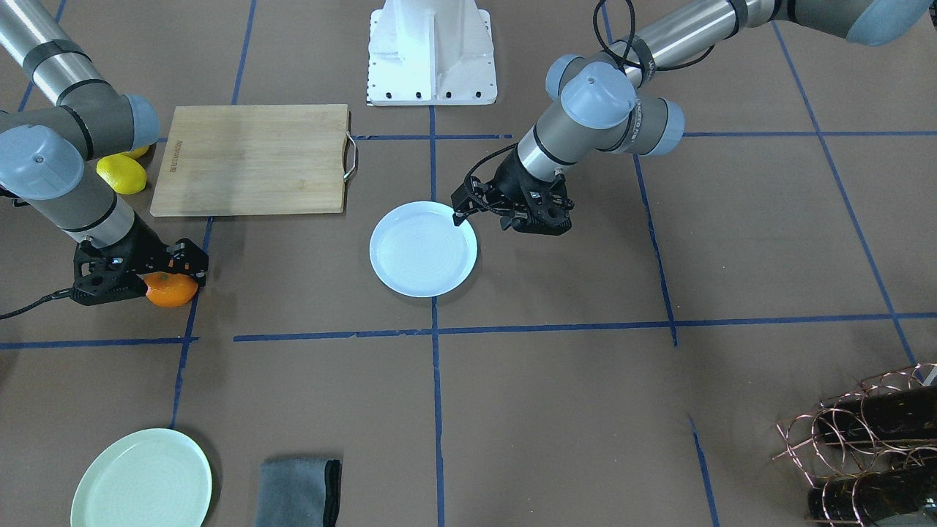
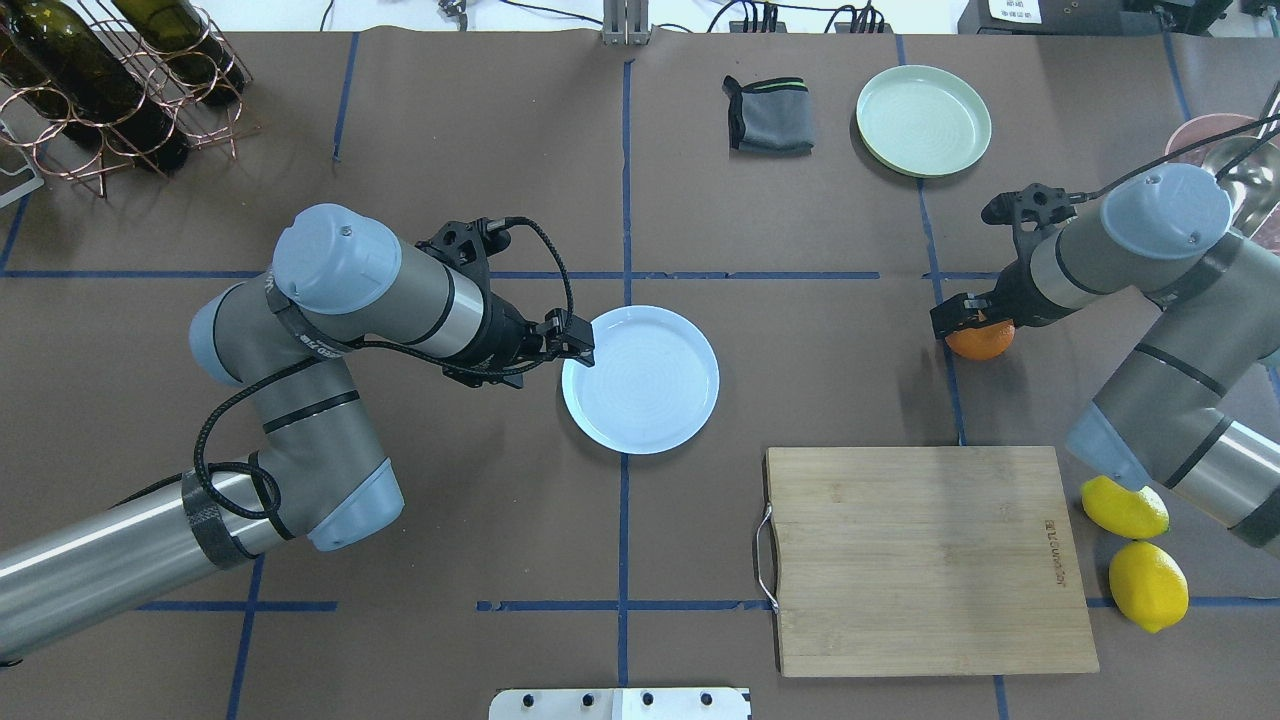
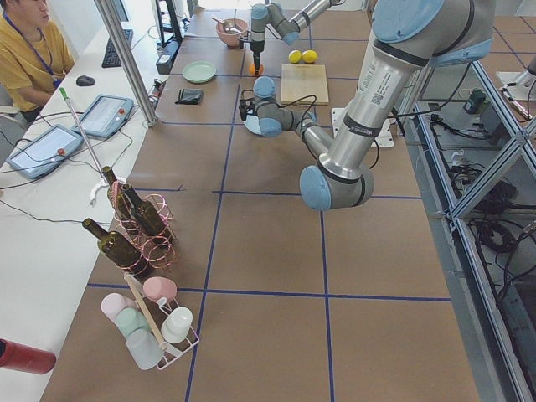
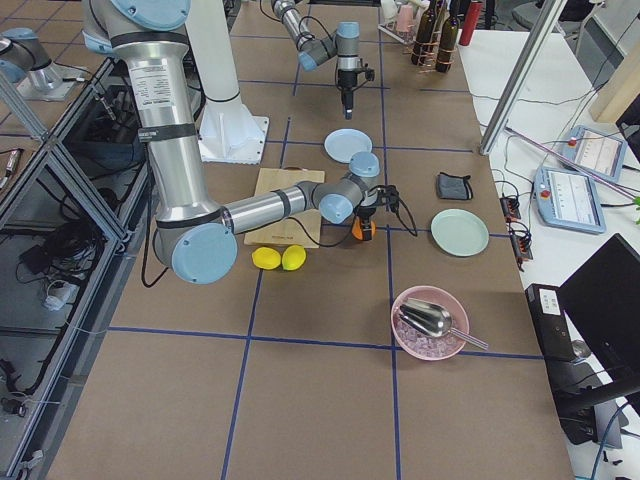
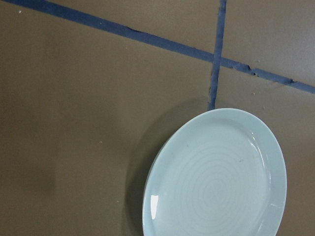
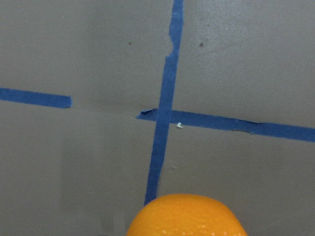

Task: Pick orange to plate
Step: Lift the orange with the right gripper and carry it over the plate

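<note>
The orange (image 1: 172, 291) rests on the table over a blue tape line, at the robot's far right. My right gripper (image 1: 165, 282) points down with a finger on each side of the orange (image 2: 982, 343); I cannot tell whether they press on it. In the right wrist view the orange (image 6: 186, 216) fills the bottom middle. The white plate (image 1: 423, 249) lies bare at the table's middle. My left gripper (image 1: 536, 227) hangs just beside the plate's (image 2: 640, 378) rim, pointing down, jaws apart and holding nothing. The plate (image 5: 216, 182) sits at the lower right of the left wrist view.
A wooden cutting board (image 2: 930, 560) lies between the plate and two lemons (image 2: 1125, 508). At the far side sit a mint-green plate (image 2: 923, 120) and a grey cloth (image 2: 768, 115). A wine-bottle rack (image 2: 100, 90) stands far left, and a pink bowl (image 4: 430, 322) at the right end.
</note>
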You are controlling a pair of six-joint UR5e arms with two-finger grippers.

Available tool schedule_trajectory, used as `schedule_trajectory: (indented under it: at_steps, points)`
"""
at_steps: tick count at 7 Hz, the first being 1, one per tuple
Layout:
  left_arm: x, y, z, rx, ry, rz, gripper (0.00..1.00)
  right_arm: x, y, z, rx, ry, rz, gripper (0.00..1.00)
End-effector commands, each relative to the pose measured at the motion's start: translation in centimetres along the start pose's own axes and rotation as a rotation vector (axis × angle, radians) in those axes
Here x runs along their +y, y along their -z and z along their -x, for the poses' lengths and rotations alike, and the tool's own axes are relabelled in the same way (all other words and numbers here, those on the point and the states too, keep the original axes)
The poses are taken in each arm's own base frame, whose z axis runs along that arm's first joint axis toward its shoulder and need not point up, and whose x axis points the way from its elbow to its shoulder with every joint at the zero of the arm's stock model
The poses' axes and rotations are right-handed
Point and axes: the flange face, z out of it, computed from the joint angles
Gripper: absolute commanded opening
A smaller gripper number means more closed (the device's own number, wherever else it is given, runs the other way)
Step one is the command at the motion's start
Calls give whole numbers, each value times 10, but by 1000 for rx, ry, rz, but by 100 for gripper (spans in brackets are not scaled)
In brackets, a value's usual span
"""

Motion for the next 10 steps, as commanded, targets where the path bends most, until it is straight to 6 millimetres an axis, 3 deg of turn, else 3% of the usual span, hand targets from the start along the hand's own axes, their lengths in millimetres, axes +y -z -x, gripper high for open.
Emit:
schedule_trajectory:
  at_steps: [1,2,3,4,5,7,8,9,10]
  points:
    - [0,2,-1,2,1,-3,98,1,-1,1,-2,-3,3,5]
    - [1,4,-3,7,-3,-3,98,0,1,1,-6,0,-1,0]
    - [2,5,-5,11,-4,-2,98,-1,17,16,-36,12,-20,0]
    - [6,21,-15,44,-20,-7,98,-31,50,81,-123,-73,-67,0]
    - [16,44,-9,69,-31,-12,98,-22,45,162,-194,-150,-38,0]
    - [12,101,1,120,-52,-56,99,4,33,298,-257,-238,-85,0]
    - [3,125,15,125,-47,-90,99,13,25,344,-270,-281,-102,0]
    - [-4,136,23,122,-40,-77,99,25,11,368,-258,-274,-116,0]
    - [-5,137,32,112,-31,-62,99,30,5,374,-250,-270,-130,0]
